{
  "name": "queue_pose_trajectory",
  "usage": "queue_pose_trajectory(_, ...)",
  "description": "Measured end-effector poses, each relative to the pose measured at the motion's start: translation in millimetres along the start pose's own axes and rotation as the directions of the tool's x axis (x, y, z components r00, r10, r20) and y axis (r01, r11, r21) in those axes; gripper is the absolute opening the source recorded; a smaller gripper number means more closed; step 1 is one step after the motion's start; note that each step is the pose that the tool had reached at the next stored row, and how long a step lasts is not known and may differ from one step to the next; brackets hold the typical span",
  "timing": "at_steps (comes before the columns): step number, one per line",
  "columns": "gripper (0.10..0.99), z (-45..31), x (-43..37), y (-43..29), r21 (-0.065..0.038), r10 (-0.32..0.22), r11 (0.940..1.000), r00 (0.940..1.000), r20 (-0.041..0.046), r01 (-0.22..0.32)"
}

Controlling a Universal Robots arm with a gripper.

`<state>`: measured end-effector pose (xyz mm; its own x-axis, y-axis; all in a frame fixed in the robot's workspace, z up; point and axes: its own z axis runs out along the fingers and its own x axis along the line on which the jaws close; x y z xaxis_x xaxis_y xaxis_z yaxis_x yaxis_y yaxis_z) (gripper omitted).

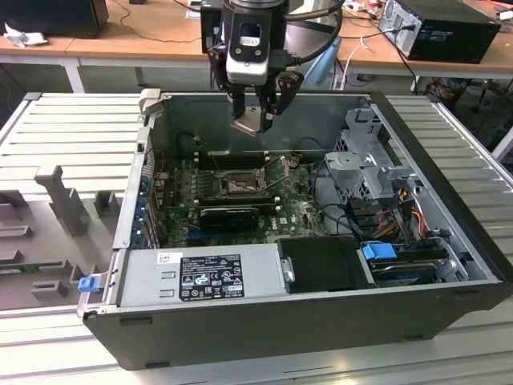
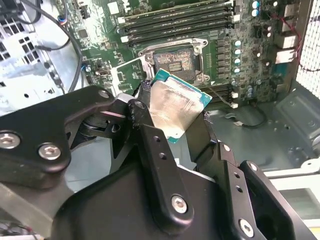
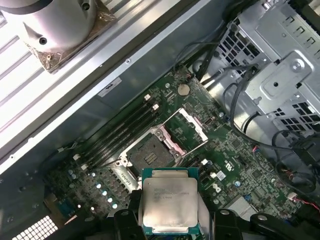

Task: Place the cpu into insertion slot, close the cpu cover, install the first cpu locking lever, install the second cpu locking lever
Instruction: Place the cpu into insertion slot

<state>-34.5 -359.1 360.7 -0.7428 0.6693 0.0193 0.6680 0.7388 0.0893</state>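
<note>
The cpu [image 3: 170, 200] is clamped by 2 opposite edges between the fingers of the hand [image 1: 258, 114], and its pale metal face is seen in both wrist views. In the exterior view the hand hangs at upper centre, above the open computer case [image 1: 449, 265], which lies on the ribbed grey counter [image 1: 473, 152]. The chip is held well clear of the motherboard [image 1: 296, 212] and touches nothing but the fingers.

The insertion slot [image 3: 147, 156] lies below it, near the middle of the exterior view, just beside the row of memory slots [image 3: 120, 131]. Its contact bed is bare. The cpu cover [image 3: 194, 124] is swung up on its hinge and away from the bed, so the opening is unobstructed.

The step in hand is judged to be the placing of the chip. To be done well, the chip should be centred over the slot with its edges parallel to the slot's frame, and it should be lowered straight and level. Sliding across the contact bed is to be avoided, since the contacts are judged to be easily bent. Whether the chip is turned the right way round cannot be told, as its corner marks are too small to be made out. The raised cover should be kept clear of the fingers on the way down.
</note>
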Motion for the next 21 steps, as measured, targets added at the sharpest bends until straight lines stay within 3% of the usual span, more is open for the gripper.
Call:
queue_pose_trajectory(3, 0.529, 0.3, 0.0, 0.0, -0.001, 0.036, 0.9994, 0.9994, 0.0032, -0.036)
queue_pose_trajectory(5, 0.529, 0.5, 0.0, 0.0, -0.002, 0.08, 0.9968, 0.9968, 0.0071, -0.08)
queue_pose_trajectory(11, 0.529, 1.1, 0.0, -0.1, -0.004, 0.147, 0.9891, 0.989, 0.013, -0.147)
queue_pose_trajectory(17, 0.529, 1.7, 0.0, -0.2, -0.006, 0.216, 0.9763, 0.9761, 0.019, -0.216)
queue_pose_trajectory(21, 0.529, 2.2, 0.0, -0.2, -0.008, 0.265, 0.9642, 0.9639, 0.0231, -0.265)
